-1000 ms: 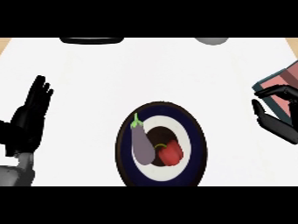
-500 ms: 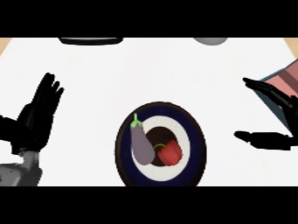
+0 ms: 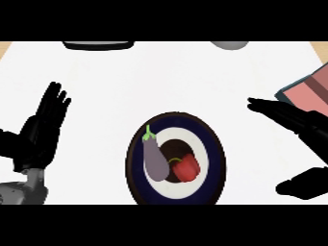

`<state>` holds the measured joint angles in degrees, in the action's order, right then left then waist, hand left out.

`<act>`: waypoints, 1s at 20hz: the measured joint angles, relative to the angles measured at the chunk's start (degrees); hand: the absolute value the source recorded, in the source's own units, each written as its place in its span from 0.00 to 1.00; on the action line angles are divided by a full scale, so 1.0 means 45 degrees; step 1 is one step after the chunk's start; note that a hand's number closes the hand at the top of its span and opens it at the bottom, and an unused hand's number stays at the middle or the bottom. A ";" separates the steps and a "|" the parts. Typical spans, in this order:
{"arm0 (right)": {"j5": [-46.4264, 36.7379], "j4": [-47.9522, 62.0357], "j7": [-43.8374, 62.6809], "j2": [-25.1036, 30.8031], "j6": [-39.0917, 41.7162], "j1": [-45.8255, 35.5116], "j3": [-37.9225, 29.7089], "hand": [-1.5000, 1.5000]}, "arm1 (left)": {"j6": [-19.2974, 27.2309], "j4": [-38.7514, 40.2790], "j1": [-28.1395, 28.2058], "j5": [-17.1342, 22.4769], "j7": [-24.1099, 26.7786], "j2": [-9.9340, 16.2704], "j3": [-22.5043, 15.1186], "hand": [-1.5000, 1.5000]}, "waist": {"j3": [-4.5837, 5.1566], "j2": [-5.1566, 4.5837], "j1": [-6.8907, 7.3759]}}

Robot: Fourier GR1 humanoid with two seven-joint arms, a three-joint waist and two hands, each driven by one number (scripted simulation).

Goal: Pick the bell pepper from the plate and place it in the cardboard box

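**Hands open, pepper on plate**

Left hand [image 3: 40,132] open at the bench's [image 3: 159,77] left edge, fingers straight, holding nothing. Mid-bench, dark-rimmed plate [image 3: 212,153] carrying purple eggplant [image 3: 154,158] beside red bell pepper [image 3: 186,167], touching. Right hand [image 3: 305,126] open, fingers extended, empty, right of plate. Cardboard box [image 3: 324,91] at far right.

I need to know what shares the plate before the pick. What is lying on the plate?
On the plate lie a purple eggplant and the red bell pepper, side by side. They appear to touch, and the plate beneath them can be seen.
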<state>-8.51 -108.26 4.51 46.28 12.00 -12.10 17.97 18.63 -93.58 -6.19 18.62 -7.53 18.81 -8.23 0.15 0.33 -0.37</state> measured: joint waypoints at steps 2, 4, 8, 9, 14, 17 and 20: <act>0.0161 -0.0971 0.1272 -0.0349 0.0365 -0.0100 0.0299 0.00 | -0.0140 -0.0007 -0.0020 0.0058 -0.0076 -0.0006 0.0129 0.50 | -0.0005 -0.0013 0.0023; 0.0207 -0.1538 0.2129 -0.0839 0.0632 -0.0163 0.0561 0.00 | -0.0297 -0.0193 0.0108 0.0115 -0.0254 0.0060 0.0290 0.50 | -0.0013 -0.0027 0.0062; -0.0104 -0.2237 0.3789 -0.2047 0.1150 -0.0629 0.1216 0.00 | -0.0347 -0.0048 -0.0123 -0.0174 -0.0354 -0.0235 0.0325 0.50 | -0.0020 -0.0049 0.0094; -0.0266 -0.2501 0.4190 -0.2322 0.1224 -0.0587 0.1395 0.00 | -0.0451 0.0077 -0.0163 -0.0183 -0.0279 -0.0255 0.0455 0.50 | -0.0022 -0.0052 0.0088; -0.1780 -0.2624 0.5129 -0.3500 0.1496 -0.0402 0.2035 0.00 | -0.0528 -0.0353 0.0134 -0.0556 -0.0505 -0.0554 0.0475 0.50 | -0.0027 -0.0056 0.0111; -0.2226 -0.2355 0.5607 -0.4220 0.1786 -0.0472 0.2175 0.00 | -0.0609 -0.0614 0.0331 -0.0662 -0.0588 -0.0630 0.0675 0.50 | -0.0030 -0.0060 0.0118; -0.2874 -0.1833 0.5248 -0.4854 0.1879 -0.0177 0.2396 0.00 | -0.0833 -0.0700 0.0359 -0.0773 -0.0739 -0.0715 0.0822 0.50 | -0.0031 -0.0064 0.0113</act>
<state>-21.44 -116.51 28.12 24.44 20.45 -12.89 28.75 14.88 -96.73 -4.57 15.14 -10.86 15.59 -4.53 0.01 0.04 0.14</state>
